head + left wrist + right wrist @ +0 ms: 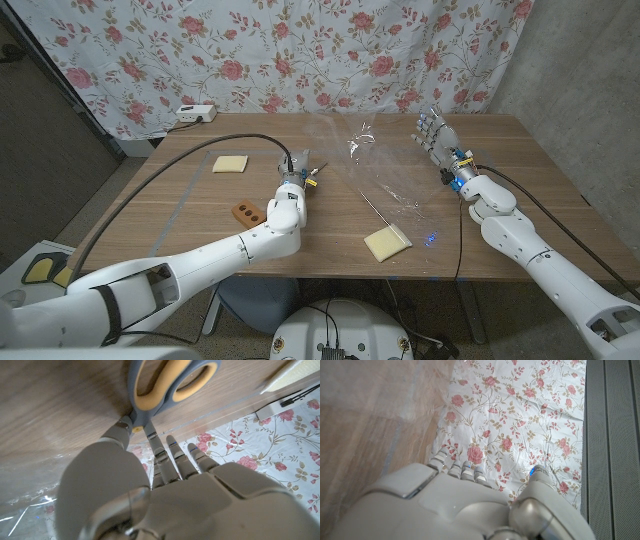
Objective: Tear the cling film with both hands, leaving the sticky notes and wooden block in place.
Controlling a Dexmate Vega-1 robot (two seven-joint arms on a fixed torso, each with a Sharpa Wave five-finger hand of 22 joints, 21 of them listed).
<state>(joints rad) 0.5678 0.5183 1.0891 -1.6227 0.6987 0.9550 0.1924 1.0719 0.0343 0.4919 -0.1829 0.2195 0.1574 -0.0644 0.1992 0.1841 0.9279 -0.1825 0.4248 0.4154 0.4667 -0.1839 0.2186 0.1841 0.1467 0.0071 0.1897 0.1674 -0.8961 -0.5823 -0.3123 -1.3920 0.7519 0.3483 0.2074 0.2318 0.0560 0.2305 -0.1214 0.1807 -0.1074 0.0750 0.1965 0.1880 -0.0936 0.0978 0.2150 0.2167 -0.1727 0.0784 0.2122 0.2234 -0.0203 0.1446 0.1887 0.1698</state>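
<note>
Nearest the head camera: yellow sticky notes (pixel 386 243) at the near table edge, right of centre. Wooden block (pixel 246 212), reddish-brown with three holes, lies near the left forearm. Second sticky pad (pixel 230 163) further back on the left. Cling film (pixel 385 170), clear and crumpled, stretches across mid-table between the two hands, one end lifted toward the floral curtain (pixel 300 50).

Left hand (pixel 296 180) over the table; wrist view shows its fingers (pixel 175 455) extended, close together, beside scissors (pixel 165 382) with yellow-grey handles. It grips the scissors.

Right hand (pixel 434 133) raised at the far right, fingers spread, holding nothing.

White power strip (pixel 196 113) at the back left corner.
</note>
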